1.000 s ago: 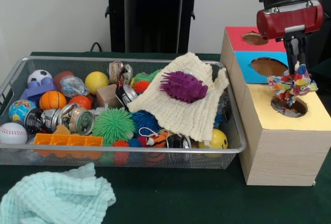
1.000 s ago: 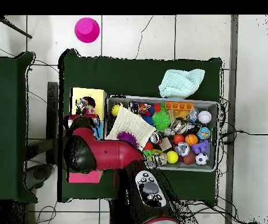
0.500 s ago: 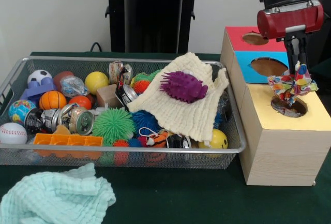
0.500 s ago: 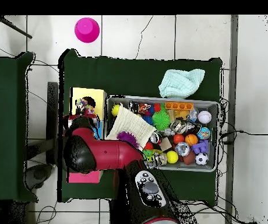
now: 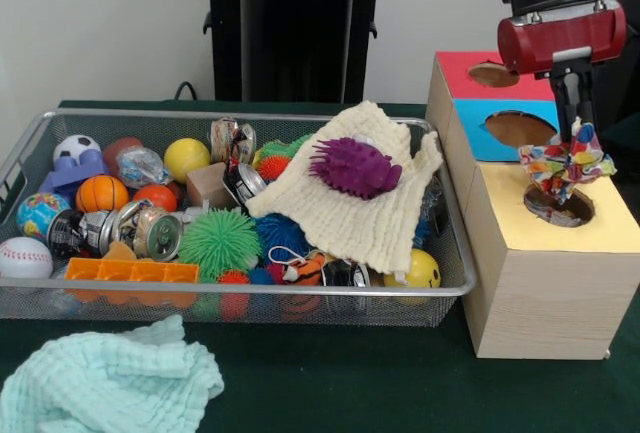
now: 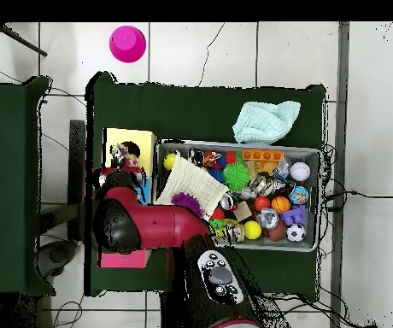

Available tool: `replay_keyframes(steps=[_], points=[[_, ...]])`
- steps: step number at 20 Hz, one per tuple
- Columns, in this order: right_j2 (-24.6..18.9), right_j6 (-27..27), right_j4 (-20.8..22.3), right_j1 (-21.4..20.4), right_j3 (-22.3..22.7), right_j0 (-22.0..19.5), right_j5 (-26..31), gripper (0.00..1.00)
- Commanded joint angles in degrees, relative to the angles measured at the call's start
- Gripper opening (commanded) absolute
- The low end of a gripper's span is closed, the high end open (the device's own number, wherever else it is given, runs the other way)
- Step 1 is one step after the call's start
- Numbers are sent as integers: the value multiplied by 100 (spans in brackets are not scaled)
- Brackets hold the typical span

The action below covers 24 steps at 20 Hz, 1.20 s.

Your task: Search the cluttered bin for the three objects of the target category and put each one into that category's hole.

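Nearest the front-view camera, one pale green cloth (image 5: 100, 383) lies crumpled on the dark green table (image 5: 380, 393), apart from the wire bin (image 5: 300, 298).

Inside the bin, along the near wall: one orange block (image 5: 130, 271), one baseball (image 5: 22, 257), one green spiky ball (image 5: 220, 241), one yellow smiley ball (image 5: 422, 271). Two crushed cans (image 5: 150, 231) lie side by side just behind the orange block. Behind those: one basketball (image 5: 101, 193), one plain orange ball (image 5: 156, 197), one globe-patterned ball (image 5: 42, 213). Toward the far wall: one soccer ball (image 5: 75, 147), one plain yellow ball (image 5: 187, 158), one clear film wad (image 5: 140, 166). One cream cloth (image 5: 355, 203) drapes over the right part of the clutter, with one purple spiky ball (image 5: 355, 166) resting on top of it.

Right of the bin, three box tops in a row: yellow (image 5: 600, 228) nearest, blue (image 5: 470, 138) next, red (image 5: 455, 68) farthest, one round hole each. The end effector (image 5: 573, 131) hangs above the yellow-topped hole (image 5: 558, 206), clenched on one multicoloured film wad (image 5: 565, 165), which sits just above the hole's rim.

Overhead, the red arm (image 6: 149, 226) reaches to the yellow box (image 6: 114, 141), with the wad (image 6: 121, 156) at the hole; one pink cup (image 6: 127, 43) stands on the floor, well apart from the table.
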<state>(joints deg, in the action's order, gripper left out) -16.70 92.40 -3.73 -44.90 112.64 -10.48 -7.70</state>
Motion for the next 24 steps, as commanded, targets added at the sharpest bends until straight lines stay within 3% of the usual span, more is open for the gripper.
replay_keyframes(steps=[1, 7, 24], points=[[-457, 1576, -187, -232, 234, -135, -67, 0], [-493, 1537, -158, -195, 143, -177, -99, 0], [-320, 1339, 265, 390, 23, -133, -976, 0]])
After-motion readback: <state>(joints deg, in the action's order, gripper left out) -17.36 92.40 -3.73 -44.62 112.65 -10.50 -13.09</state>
